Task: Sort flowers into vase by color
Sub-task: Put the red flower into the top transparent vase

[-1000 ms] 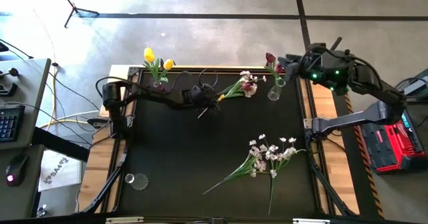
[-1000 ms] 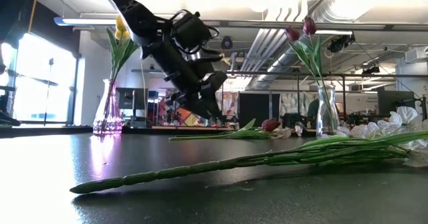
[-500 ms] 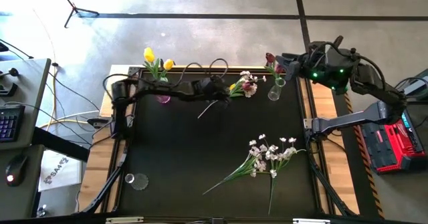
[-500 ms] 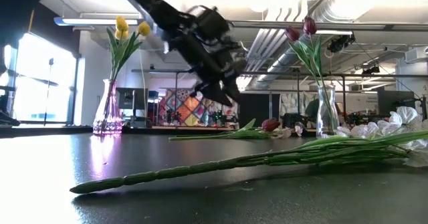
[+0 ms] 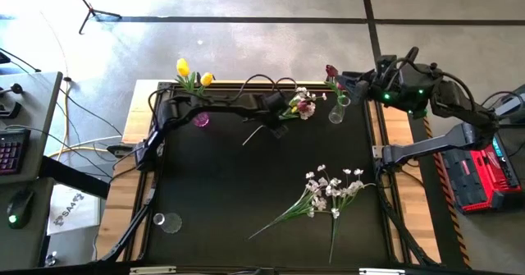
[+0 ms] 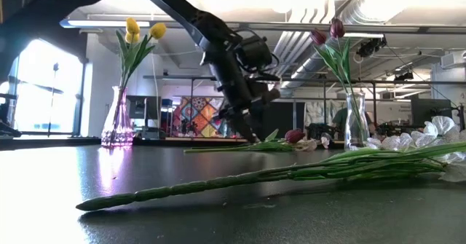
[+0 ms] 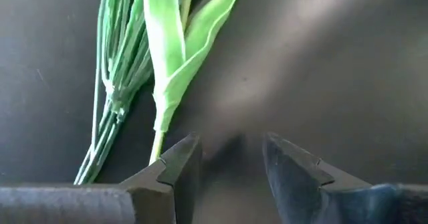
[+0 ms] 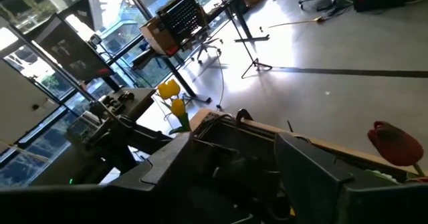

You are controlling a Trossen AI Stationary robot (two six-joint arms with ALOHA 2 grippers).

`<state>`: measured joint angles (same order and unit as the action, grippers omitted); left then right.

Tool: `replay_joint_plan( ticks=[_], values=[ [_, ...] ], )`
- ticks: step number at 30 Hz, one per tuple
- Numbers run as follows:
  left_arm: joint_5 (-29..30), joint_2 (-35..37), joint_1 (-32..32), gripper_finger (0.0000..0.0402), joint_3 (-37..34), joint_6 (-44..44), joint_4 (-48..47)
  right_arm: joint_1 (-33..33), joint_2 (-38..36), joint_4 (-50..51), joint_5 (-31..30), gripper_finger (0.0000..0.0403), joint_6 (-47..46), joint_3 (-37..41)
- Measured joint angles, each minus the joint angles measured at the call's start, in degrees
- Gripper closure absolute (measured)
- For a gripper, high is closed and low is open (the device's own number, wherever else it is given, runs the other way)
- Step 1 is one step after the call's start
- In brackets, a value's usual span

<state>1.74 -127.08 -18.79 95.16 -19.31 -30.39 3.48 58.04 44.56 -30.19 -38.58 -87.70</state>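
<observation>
While I look down from above, my left tool [image 5: 277, 129] hangs over the stem end of the mixed bunch of flowers [image 5: 297, 106] lying on the black table [image 5: 213, 193], between the yellow tulip vase [image 5: 199, 117] and the red tulip vase [image 5: 337, 111]; my right tool [image 5: 346, 83] sits beside the red tulips [image 5: 331, 72]. From table level, a white spray [image 6: 306, 170] lies nearest. Through the left wrist, I see fingers [image 7: 177, 167] parted, gripping nothing, just above green stems [image 7: 160, 70]. Through the right wrist, its fingers [image 8: 314, 170] stand apart, empty.
</observation>
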Motion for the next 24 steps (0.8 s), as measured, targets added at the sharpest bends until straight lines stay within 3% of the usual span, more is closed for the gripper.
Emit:
replay_joint_plan(
  ticks=[13,21,24],
  values=[
    [11.1,0.4,-0.4,0.0255,1.1,3.2,-5.8,-0.1,0.0,0.2,-1.3,0.0203,0.0,0.0],
    [10.5,-0.5,-2.2,0.0266,1.2,7.7,-5.0,-0.1,0.0,0.2,-1.3,0.0203,-0.2,0.0],
    [7.2,-0.5,-2.7,0.0274,2.3,7.7,-6.5,-0.1,0.0,0.2,-1.3,0.0203,-1.2,0.0]
  ],
)
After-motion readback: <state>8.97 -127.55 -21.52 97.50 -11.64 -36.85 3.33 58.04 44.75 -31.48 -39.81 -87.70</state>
